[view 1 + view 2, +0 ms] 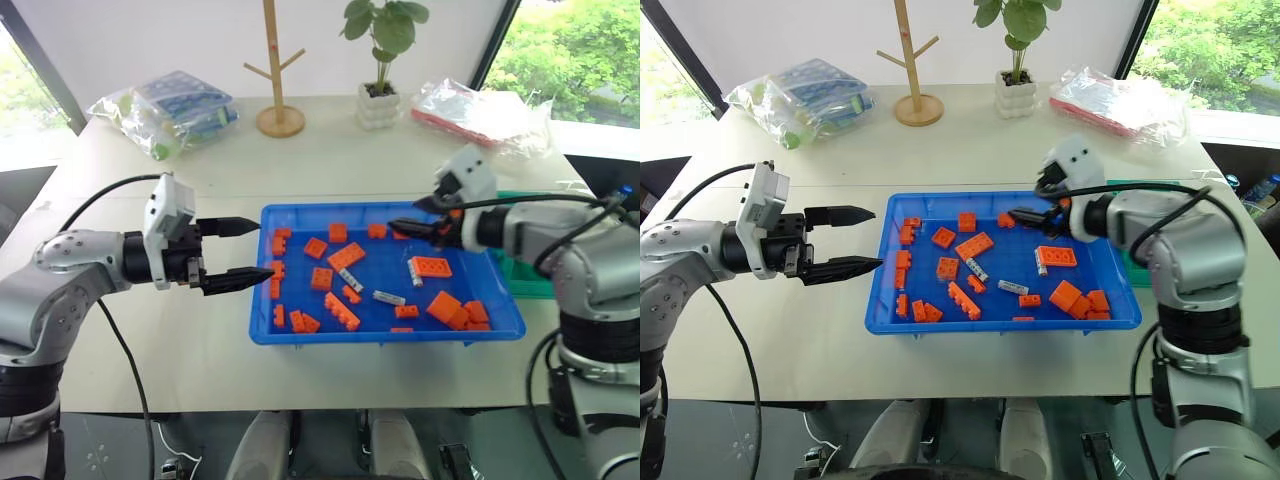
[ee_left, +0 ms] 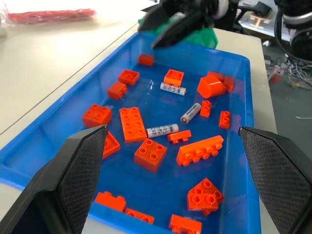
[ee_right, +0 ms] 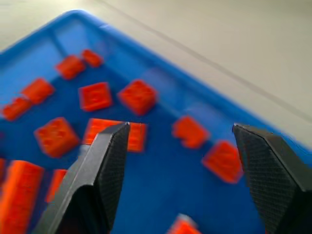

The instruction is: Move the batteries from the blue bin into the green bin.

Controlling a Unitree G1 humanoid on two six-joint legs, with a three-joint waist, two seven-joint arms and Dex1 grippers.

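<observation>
Jaws of the left gripper [image 1: 238, 252] stand released beside the blue bin [image 1: 300, 332] on the tabletop [image 1: 330, 160]. Three batteries [image 1: 389, 298] lie among orange bricks [image 1: 345, 256]. The right gripper [image 1: 408, 228], jaws released and empty, hovers over the bin's far side. The right arm hides most of the green bin [image 1: 527, 282].

Bright blue is seen on the blue bin [image 1: 262, 335]. Orange studded bricks [image 1: 345, 256] are scattered inside it. The batteries [image 1: 389, 298] are coloured silver-grey, with dark print on the wraps. Teal-green is shown by the green bin [image 1: 530, 283]. Black fingers are noted on the left gripper [image 1: 247, 251] and right gripper [image 1: 402, 228], with white wrist housings. The table [image 1: 330, 160] is pale beige.
</observation>
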